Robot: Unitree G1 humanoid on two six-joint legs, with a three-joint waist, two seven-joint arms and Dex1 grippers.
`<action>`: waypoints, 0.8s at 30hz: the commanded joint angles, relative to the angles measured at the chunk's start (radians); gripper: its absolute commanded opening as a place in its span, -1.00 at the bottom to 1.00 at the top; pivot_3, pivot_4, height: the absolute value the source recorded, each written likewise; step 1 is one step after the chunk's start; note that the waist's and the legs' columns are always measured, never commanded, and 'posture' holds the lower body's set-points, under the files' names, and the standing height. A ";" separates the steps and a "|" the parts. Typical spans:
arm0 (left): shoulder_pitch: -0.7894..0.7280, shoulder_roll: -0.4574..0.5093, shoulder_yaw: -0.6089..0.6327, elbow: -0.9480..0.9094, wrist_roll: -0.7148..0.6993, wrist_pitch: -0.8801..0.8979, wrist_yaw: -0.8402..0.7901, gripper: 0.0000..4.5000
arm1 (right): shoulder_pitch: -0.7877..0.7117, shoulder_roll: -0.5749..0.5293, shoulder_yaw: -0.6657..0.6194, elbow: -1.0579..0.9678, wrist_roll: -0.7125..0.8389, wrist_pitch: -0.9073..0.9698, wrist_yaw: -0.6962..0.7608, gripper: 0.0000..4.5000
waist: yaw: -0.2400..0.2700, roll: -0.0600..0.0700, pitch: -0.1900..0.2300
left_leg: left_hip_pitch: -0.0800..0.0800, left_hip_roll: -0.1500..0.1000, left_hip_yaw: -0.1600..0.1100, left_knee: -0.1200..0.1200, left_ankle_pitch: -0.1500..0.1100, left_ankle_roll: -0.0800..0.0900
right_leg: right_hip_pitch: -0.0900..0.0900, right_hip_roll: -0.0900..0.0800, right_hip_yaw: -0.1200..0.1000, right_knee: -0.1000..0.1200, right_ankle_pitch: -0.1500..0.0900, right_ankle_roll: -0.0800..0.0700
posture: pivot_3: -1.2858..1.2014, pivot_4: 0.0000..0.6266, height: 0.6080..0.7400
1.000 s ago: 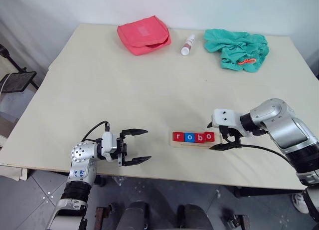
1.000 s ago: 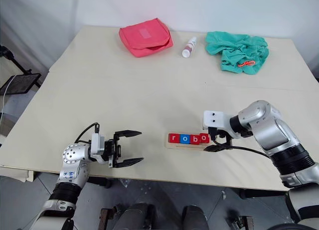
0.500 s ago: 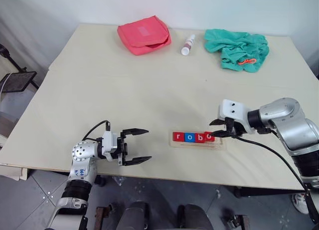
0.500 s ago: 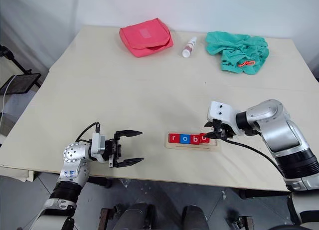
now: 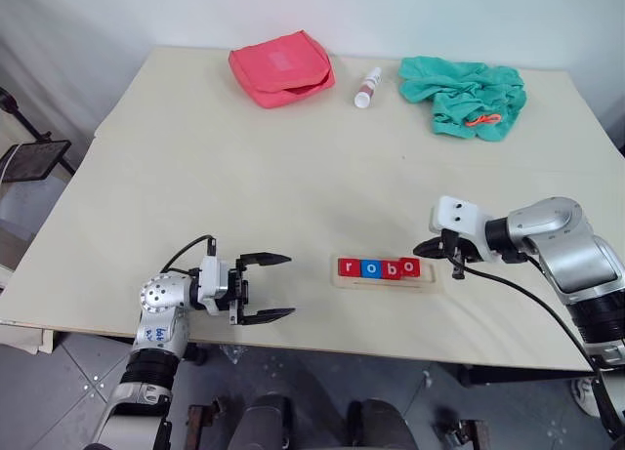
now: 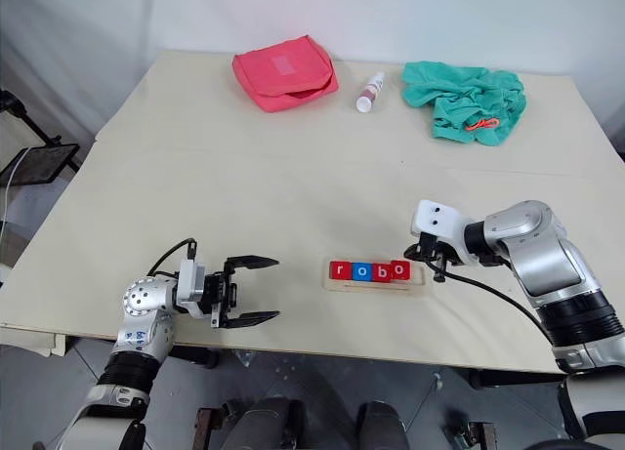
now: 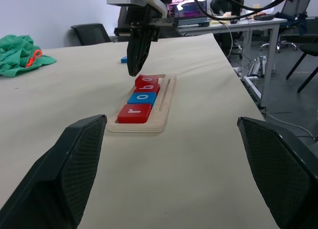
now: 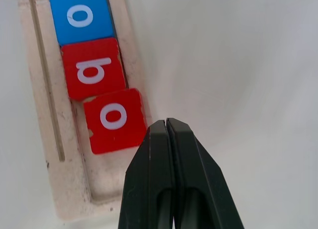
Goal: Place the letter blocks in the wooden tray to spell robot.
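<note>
4 blocks r-o-b-o [image 5: 380,267] sat in wooden tray [image 5: 386,283], last o crooked. R gripper [image 8: 167,134] pinched shut, empty, beside it. L gripper [image 5: 274,288] spread wide, idle. Next prob: push last o straight, then fetch the blue block [image 7: 124,59], likely t, beyond tray.

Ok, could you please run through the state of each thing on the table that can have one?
Left pincer: open, empty, hovering.
Right pincer: shut, empty, by the tray's unfilled end.
Wooden tray: four blocks in, last slot free.
Letter blocks: r, o, b, o in line; the last o sits crooked.
Red pouch: closed.
Small bottle: lying down.
Green cloth: crumpled.
</note>
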 commanded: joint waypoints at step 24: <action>-0.053 0.027 0.031 0.033 -0.020 0.011 -0.028 1.00 | 0.036 -0.016 -0.081 -0.130 0.054 0.066 -0.015 -0.98 | 0.000 0.000 0.000 | 0.000 0.000 0.000 0.000 0.000 0.000 | 0.000 0.000 0.000 0.000 0.000 0.000 | 0.03 -0.52 1.00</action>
